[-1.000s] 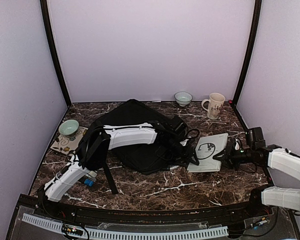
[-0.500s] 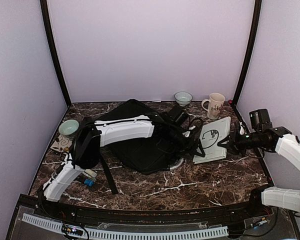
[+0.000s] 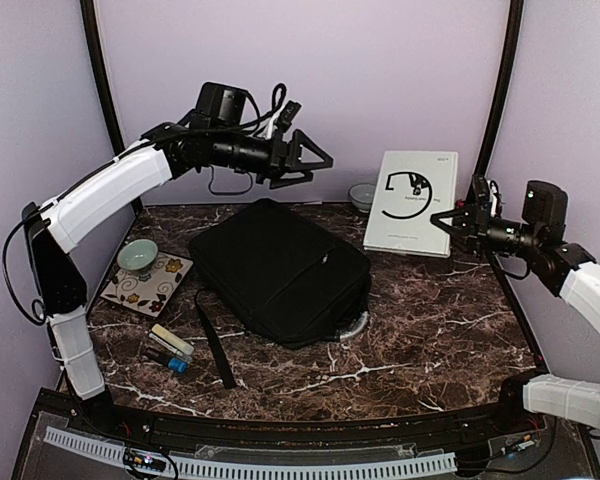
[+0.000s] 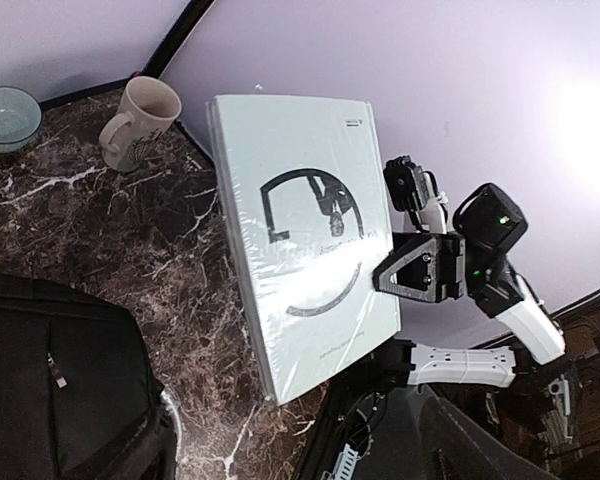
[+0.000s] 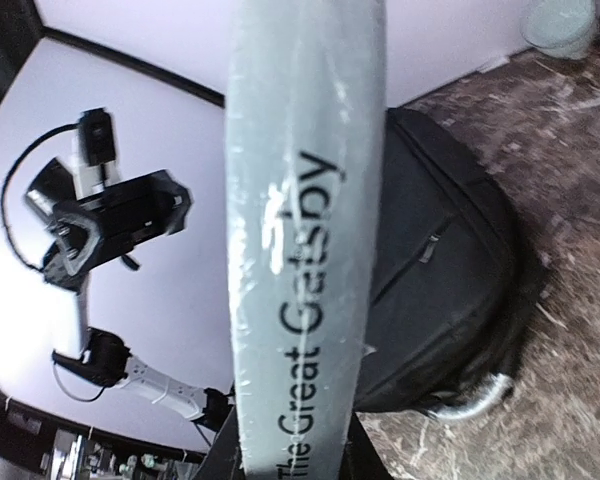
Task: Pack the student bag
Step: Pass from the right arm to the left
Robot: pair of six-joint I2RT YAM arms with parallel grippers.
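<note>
Book loading seems the step. Top view: the student bag (image 3: pixel 280 270) lies flat on the table (image 3: pixel 430 340), zip seemingly closed; right of the bag, the right gripper (image 3: pixel 452 217) pinches 1 white book (image 3: pixel 412 200) upright, while the left gripper (image 3: pixel 315 165), spread and empty, hangs high over the bag's far side. Left wrist view: only the book's edge is clamped, so swing gently. Right wrist view: bag beyond the book; unzip first.
</note>
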